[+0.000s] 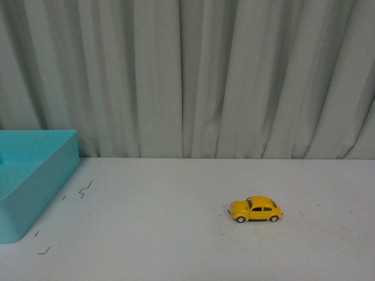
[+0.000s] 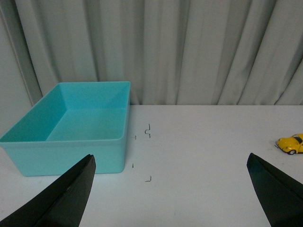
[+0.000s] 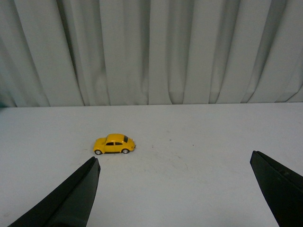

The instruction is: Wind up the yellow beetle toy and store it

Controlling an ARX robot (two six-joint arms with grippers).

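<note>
As the left jaws and right jaws stand spread wide, empty, we log the glossy yellow beetle toy car on its wheels on the white bench — well apart from the open turquoise plastic bin at left.

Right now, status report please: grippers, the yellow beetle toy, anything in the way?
Left gripper open, empty. Right gripper open, empty. Yellow beetle toy upright on table, untouched, outside teal bin. Nothing seen blocking it.
</note>
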